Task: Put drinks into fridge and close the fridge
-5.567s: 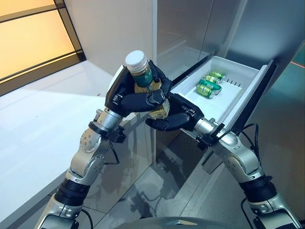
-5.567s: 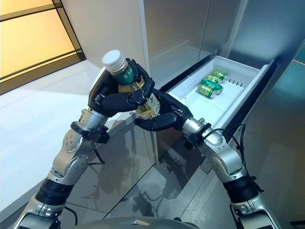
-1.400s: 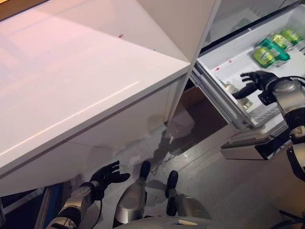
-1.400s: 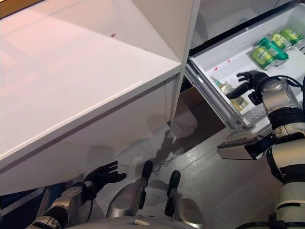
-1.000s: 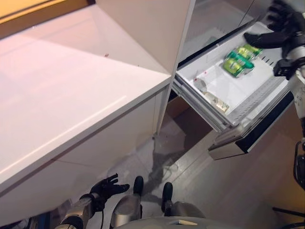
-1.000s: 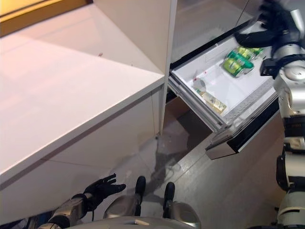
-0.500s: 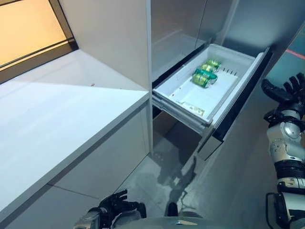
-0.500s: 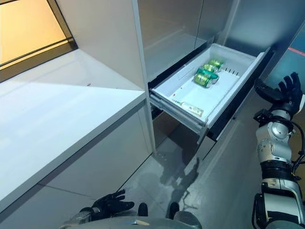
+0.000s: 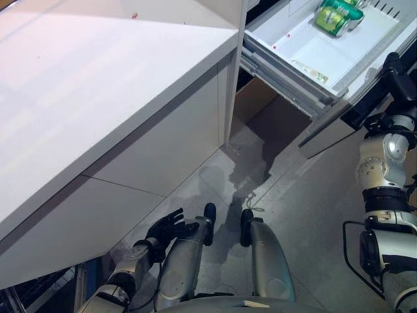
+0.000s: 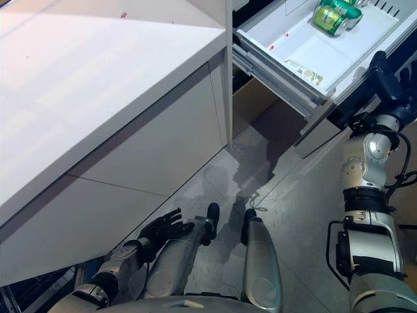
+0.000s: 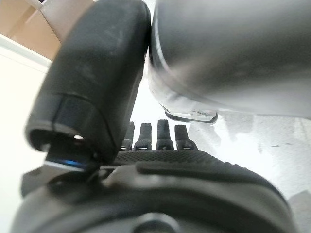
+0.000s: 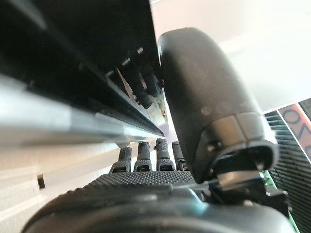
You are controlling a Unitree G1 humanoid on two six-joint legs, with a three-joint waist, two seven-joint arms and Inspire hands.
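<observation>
The right hand (image 10: 386, 83), fingers straight and holding nothing, has moved onto the open fridge drawer's (image 10: 306, 49) dark front, ready to push; bottle (image 10: 303, 71) and cans (image 10: 332, 14) lie inside; left hand (image 10: 164, 229) hangs open.

The fridge drawer (image 9: 296, 55) is white inside with a dark, near-black front panel (image 10: 365, 88), and in it lie green cans (image 10: 332, 14) with pale ends and, nearer the drawer's front edge, a clear bottle with a pale yellowish tint (image 10: 305, 72). Beside the drawer the counter (image 9: 98, 85) is plain glossy white with a tiny red speck (image 9: 135, 15) on top, and the floor (image 9: 306, 202) below is mottled grey. Both hands are black: the left hand (image 9: 168, 228) low over the floor, the right hand (image 10: 386, 81) against the drawer's dark front.
</observation>
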